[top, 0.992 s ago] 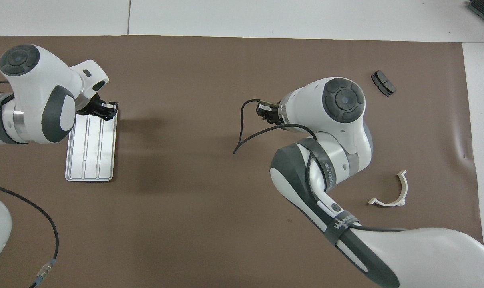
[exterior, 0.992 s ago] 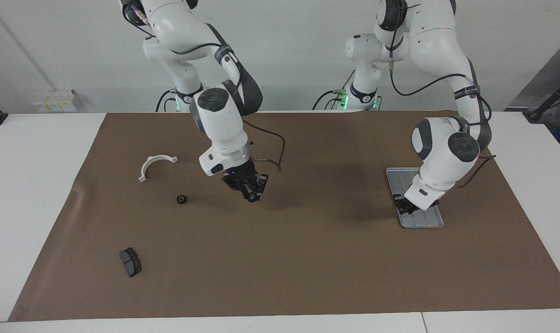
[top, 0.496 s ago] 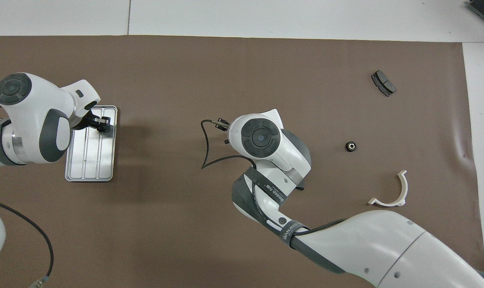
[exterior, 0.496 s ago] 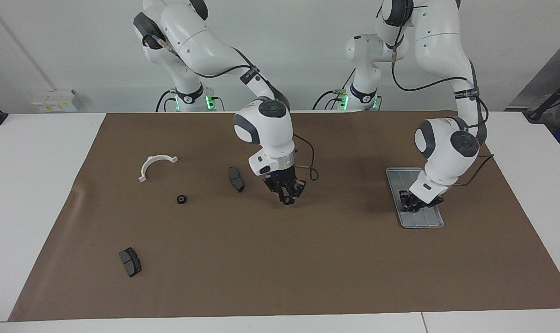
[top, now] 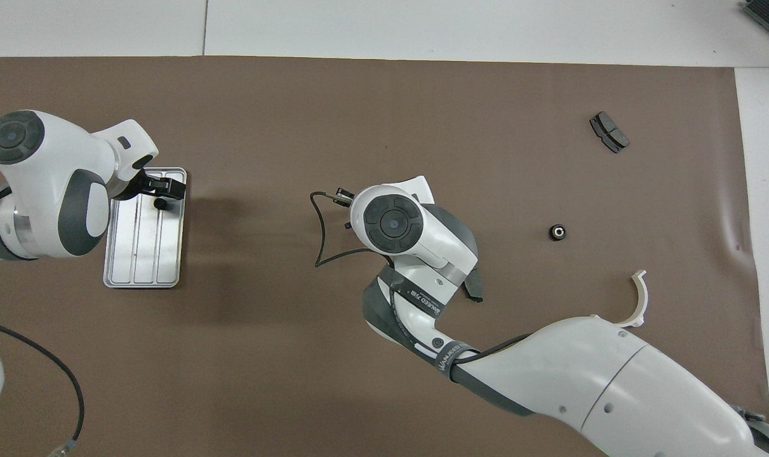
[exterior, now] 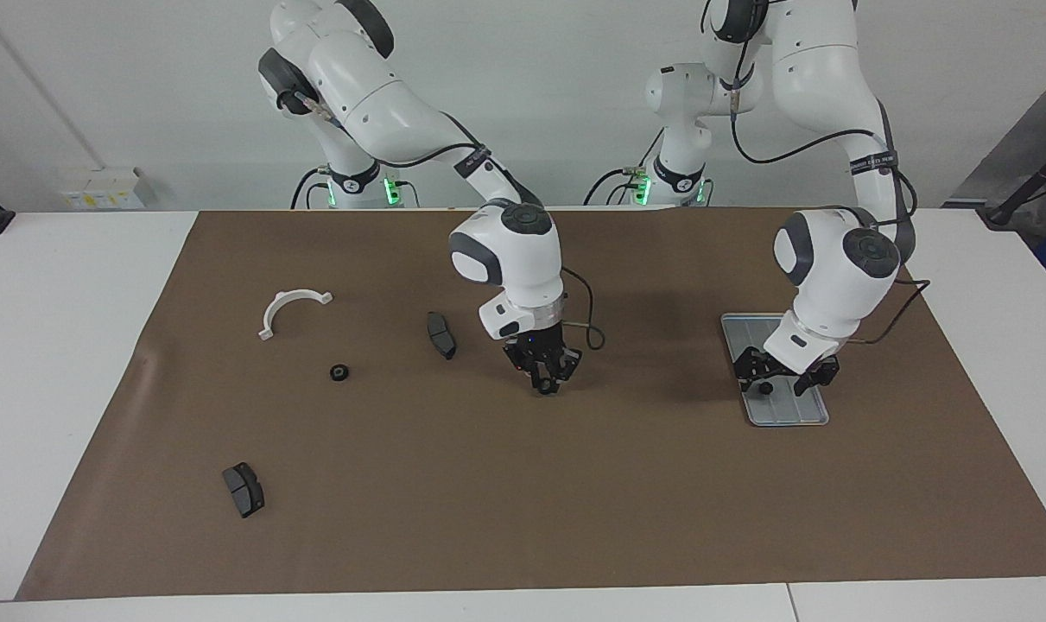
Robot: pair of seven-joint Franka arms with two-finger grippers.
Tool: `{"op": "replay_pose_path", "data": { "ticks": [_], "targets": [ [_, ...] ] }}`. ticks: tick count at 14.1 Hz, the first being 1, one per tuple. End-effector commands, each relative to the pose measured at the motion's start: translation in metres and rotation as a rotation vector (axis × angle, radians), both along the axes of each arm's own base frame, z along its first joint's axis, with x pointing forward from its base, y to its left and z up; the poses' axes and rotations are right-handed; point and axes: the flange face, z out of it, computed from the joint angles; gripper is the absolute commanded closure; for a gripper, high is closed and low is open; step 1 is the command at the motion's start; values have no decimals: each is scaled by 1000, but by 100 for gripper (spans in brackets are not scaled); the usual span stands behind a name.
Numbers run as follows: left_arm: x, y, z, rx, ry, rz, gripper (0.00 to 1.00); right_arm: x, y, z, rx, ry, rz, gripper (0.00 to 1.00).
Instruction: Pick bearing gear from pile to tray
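The silver tray [exterior: 790, 411] [top: 143, 254] lies at the left arm's end of the brown mat. A small black bearing gear [exterior: 765, 389] [top: 160, 204] rests on it, near the tray's end farthest from the robots. Just over that gear hangs my left gripper [exterior: 786, 377] [top: 166, 186], open and holding nothing. My right gripper [exterior: 546, 385] is low over the mat's middle, fingertips drawn together on a small dark thing that looks like another gear. In the overhead view its own wrist hides it. One loose gear [exterior: 339, 372] [top: 556, 232] lies in the pile.
A white half-ring bracket [exterior: 289, 304] [top: 638, 298] lies nearer to the robots than the loose gear. One dark brake pad [exterior: 440, 334] [top: 473, 289] lies beside the right gripper. Another brake pad [exterior: 244, 489] [top: 609, 131] lies farthest from the robots.
The left gripper has opened and lifted a little, leaving a gear on the tray. The right arm has swung toward the mat's middle, uncovering a brake pad and the loose gear.
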Motion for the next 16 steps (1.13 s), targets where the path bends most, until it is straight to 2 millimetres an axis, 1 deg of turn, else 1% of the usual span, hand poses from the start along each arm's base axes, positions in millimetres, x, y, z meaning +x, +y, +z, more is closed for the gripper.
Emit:
{"op": "replay_pose_path", "data": {
  "ticks": [1,2,3,4,5,6,7,8,9,10,11,12,13,15,16],
  "targets": [
    [-2,-49,17,-4,4,64,0,-6,2,-11,0,-21,28,36],
    [-3,-64,19,-10,-1,95,0,-5,1,-9,-7,-20,26,14],
    [-5,-82,23,-17,-10,119,0,-4,0,-7,-20,-26,35,0],
    [-8,-100,23,-25,-18,154,0,0,-7,-1,-51,-44,47,0],
    [-11,-116,24,-34,-25,190,0,3,-17,15,-82,-62,63,0],
    [-13,-134,27,-54,-50,223,0,10,-33,35,-122,-72,71,0],
    [-17,-157,30,-77,-65,244,0,17,-52,50,-159,-71,72,0],
    [-18,-179,34,-99,-66,260,0,21,-66,62,-172,-55,62,0],
    [-14,-201,39,-112,-69,258,0,25,-79,74,-180,-39,66,0],
    [-16,-225,38,-120,-70,266,0,31,-101,82,-213,-17,102,0],
    [-22,-246,33,-121,-65,254,0,37,-123,94,-229,14,152,0],
    [-27,-263,24,-117,-56,235,0,45,-150,105,-222,47,192,0],
    [-28,-276,24,-119,-62,216,0,49,-176,112,-210,77,232,0],
    [-25,-300,11,-118,-64,187,0,51,-222,117,-217,106,348,0],
    [-27,-313,6,-119,-67,168,0,48,-244,114,-225,124,398,0]
  ]
}}
